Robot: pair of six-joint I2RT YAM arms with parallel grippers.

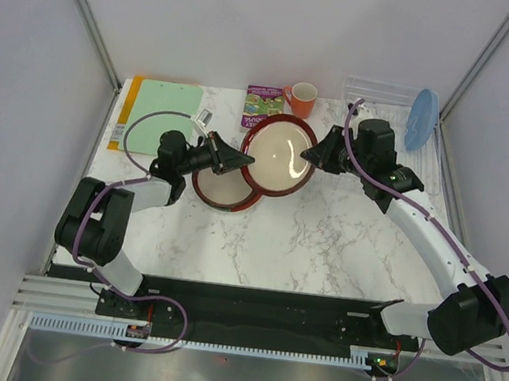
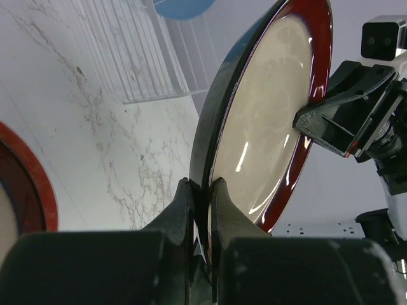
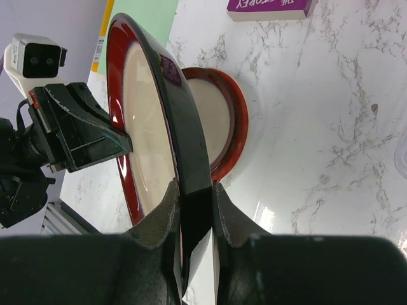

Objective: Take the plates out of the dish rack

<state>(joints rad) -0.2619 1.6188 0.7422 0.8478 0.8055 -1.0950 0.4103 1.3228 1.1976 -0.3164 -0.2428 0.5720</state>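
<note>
Here, both arms' jaws pinch the cream-centred plate point(image 1: 277, 154) above a red-rimmed plate point(image 1: 222, 192); mug point(image 1: 302, 98), book point(image 1: 262, 104) behind.

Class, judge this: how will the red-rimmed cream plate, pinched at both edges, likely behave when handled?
The red-rimmed plate looks rigid: no sag between the left fingers and right fingers. Its glare suggests a slippery glaze. Probably ceramic, so likely breakable if dropped.

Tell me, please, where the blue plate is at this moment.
In the top view the blue plate stands on edge in the rack at the far right corner of the table, to the right of the mug.
</note>
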